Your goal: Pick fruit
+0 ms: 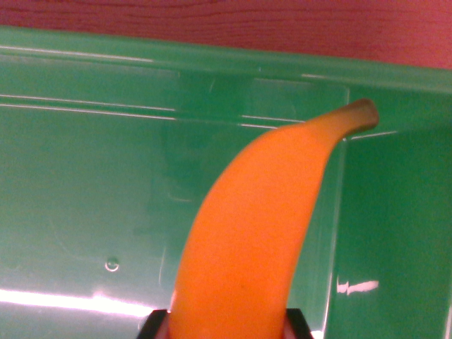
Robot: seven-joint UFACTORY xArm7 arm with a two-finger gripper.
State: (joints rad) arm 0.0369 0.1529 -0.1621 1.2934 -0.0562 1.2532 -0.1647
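One banana [247, 233] fills the middle of the wrist view, orange-yellow, curving up from the bottom edge to a brown stem tip at the upper right. Its lower end sits between two dark finger tips of the gripper [227, 326] that just show at the bottom of the frame, one on each side of the fruit. The jaws appear clenched on the banana, pressing its sides, though only their very tips are visible.

Behind the fruit lies a green plastic bin [85, 176], its floor glossy with streaks of reflected light, its far wall and rim running across the top of the view. A corner of the bin shows at the right, near the stem. Beyond the rim is a reddish wood-grain surface [212, 21].

My judgement is that the grasp is made and the lift out of the bin is the step in hand. To do it well, rise straight, keep the squeeze steady on the smooth curved skin, and avoid tilting, since the long free end could lever the fruit loose. The far wall and right-hand corner stand closest to the stem; clear the rim before travelling sideways. Nothing else is seen in the bin.
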